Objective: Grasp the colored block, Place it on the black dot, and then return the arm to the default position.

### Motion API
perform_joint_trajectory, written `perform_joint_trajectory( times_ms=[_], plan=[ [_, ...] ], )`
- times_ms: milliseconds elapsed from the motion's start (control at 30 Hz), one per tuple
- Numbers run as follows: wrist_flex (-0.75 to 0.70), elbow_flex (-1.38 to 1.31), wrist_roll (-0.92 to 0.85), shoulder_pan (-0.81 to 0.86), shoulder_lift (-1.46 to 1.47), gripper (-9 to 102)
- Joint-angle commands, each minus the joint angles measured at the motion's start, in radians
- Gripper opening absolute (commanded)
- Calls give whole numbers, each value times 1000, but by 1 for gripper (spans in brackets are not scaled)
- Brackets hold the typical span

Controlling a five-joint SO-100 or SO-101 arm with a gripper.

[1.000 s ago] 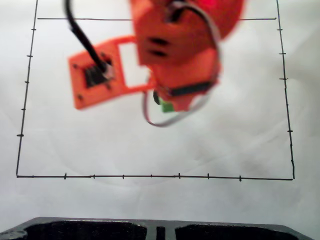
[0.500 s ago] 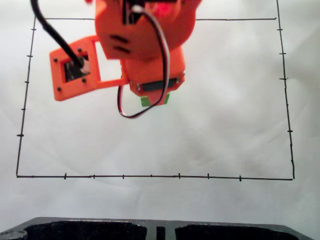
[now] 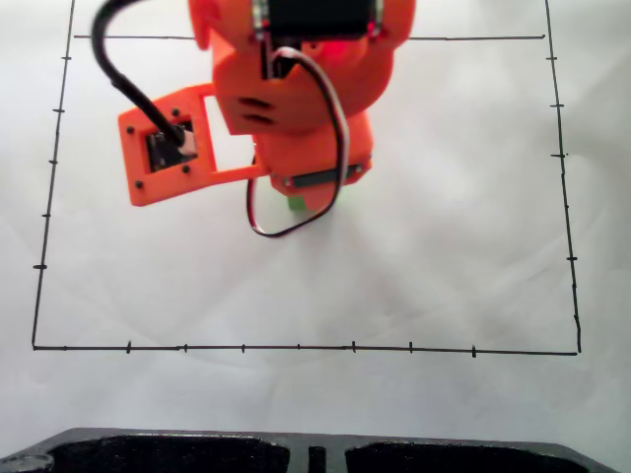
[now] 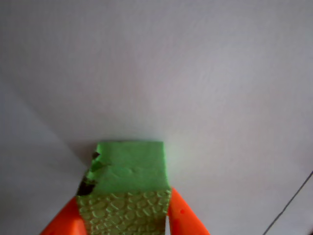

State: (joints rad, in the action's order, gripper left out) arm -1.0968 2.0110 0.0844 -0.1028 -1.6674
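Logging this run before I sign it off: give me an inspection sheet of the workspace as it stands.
Surface: white sheet with a ruled black frame and tick marks.
Job's things: green block between the orange fingers in the wrist view; in the fixed view just a green sliver under the arm. Black dot: nothing seen.
Clutter: nothing seen.
Grippers: pincer opening around the green block.
Cables: thick black cable to the camera frame; thin looped wires hang below the wrist.
Surroundings: dark object along the bottom edge.
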Motion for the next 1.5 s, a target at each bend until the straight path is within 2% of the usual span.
perform_joint_trajectory(
  times_ms=[0,67,467,833,1033,1133,1267,1467],
  plan=[
    [-23,-5,3,3,-32,24],
    [-41,-5,2,5,-52,31],
    [-95,109,-51,23,-258,50],
    [-279,175,-143,12,-765,51],
    [-276,313,-268,120,-1069,45],
    [-250,445,-336,167,-1275,33],
    [-276,569,-331,167,-1505,23],
    [-225,684,-258,164,-1600,2]
  ],
)
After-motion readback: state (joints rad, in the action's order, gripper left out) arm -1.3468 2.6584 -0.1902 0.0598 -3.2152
